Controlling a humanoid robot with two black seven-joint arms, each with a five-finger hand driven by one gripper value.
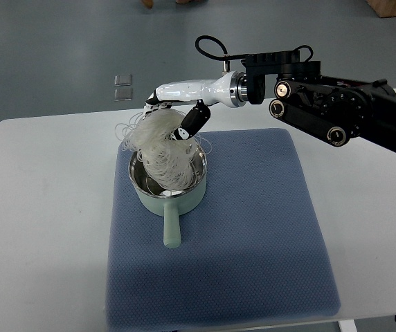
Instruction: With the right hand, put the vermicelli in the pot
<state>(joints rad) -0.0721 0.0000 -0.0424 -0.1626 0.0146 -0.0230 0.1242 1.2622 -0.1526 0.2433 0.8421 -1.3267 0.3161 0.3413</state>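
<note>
I'm seeing right hand (172, 114) pinching vermicelli (160, 149) bundle, hanging directly over pot (167, 178) near mat's (253, 242) far-left corner on desk (39, 207). Lower strands already dipping inside rim. Pot straight below hand; handle pointing toward me. Judging: release next.

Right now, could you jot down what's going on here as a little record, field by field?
Working hand: right hand, arm coming in from the right
Held: vermicelli, a white tangled bundle
Vermicelli position: lower end inside the pot, top in the hand's grasp
Pot: pale green, metal inside, handle pointing toward the camera
Under the pot: blue mat
Mat rests on: white table
Left hand: out of view
</note>
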